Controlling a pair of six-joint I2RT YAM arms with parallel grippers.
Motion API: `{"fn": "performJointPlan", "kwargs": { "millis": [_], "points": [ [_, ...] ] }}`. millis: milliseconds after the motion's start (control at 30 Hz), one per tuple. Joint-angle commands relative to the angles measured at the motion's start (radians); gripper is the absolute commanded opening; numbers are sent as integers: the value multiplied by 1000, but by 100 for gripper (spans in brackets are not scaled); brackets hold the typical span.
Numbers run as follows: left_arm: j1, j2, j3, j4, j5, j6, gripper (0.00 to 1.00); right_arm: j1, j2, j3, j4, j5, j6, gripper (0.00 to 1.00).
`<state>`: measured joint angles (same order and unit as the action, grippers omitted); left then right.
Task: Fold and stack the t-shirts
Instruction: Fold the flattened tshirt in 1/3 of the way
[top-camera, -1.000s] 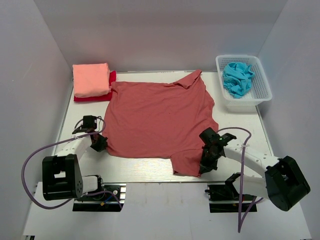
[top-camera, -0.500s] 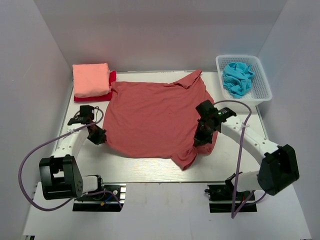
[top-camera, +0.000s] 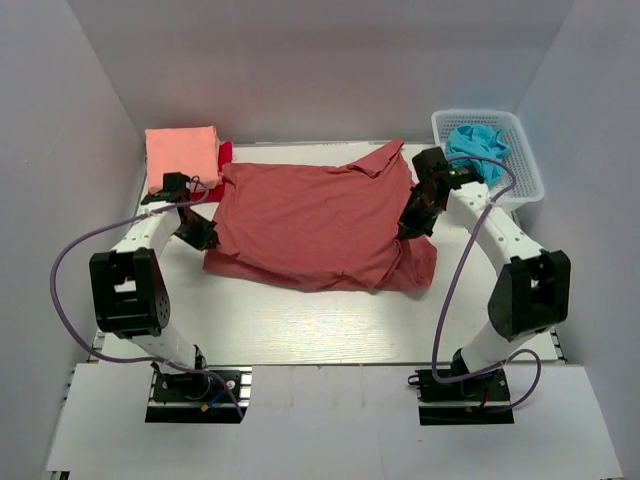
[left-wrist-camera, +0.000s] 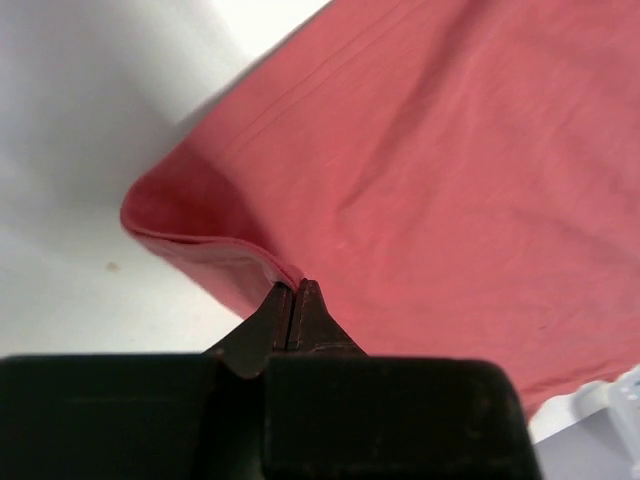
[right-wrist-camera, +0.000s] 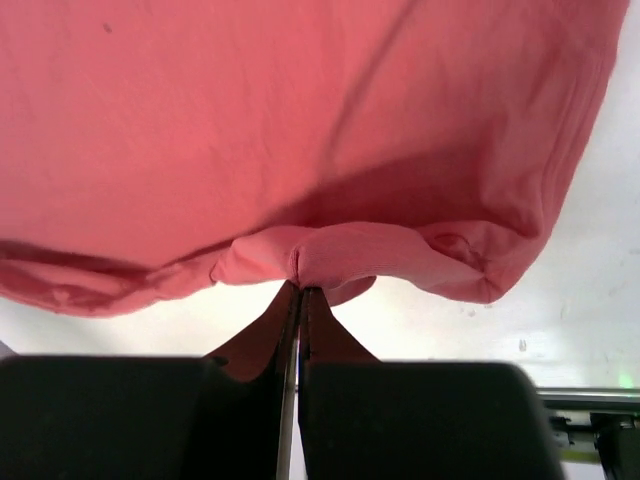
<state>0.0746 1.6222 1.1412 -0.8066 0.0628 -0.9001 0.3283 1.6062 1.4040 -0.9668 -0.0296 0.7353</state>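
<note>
While both arms reach out over the white table (top-camera: 330, 320), the large brick-red t-shirt (top-camera: 320, 215) lies across its middle. The shirt's near portion is doubled back over the body, so a folded edge runs along the near side. The collar points toward the right.

The left gripper (top-camera: 203, 238) is clamped on the shirt's near left corner, at the left end of that fold. The left wrist camera shows its dark fingertips (left-wrist-camera: 300, 305) pressed together, with a rolled lip of red cloth pinched between them.

The right gripper (top-camera: 411, 226) is likewise closed on fabric at the shirt's right side. Its wrist camera shows a bunched ridge of hem caught at the tips, with the cloth spreading away above it and bare table showing below the edge.

At the far left corner sits the stack. A salmon-pink tee (top-camera: 182, 158), folded into a rectangle, rests on a bright red tee (top-camera: 226, 153), which shows only along the pink one's near and right edges. The stack lies just beside the brick-red shirt's far left corner.

At the far right corner stands a white mesh basket (top-camera: 527, 178) holding a crumpled blue cloth (top-camera: 475, 155).
</note>
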Motion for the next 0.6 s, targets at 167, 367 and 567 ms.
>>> {"fn": "performJointPlan", "kwargs": {
  "millis": [167,367,567],
  "points": [
    [30,93,178,50,-1,-56,0,-74,147,219,8,-79,-73,0],
    [30,180,276,75,-41,-74,0,-97,228,289,59,-56,-102,0],
    [30,260,341,84,-32,-65,0,-112,313,420,77,-13,-227,0]
  ]
}}
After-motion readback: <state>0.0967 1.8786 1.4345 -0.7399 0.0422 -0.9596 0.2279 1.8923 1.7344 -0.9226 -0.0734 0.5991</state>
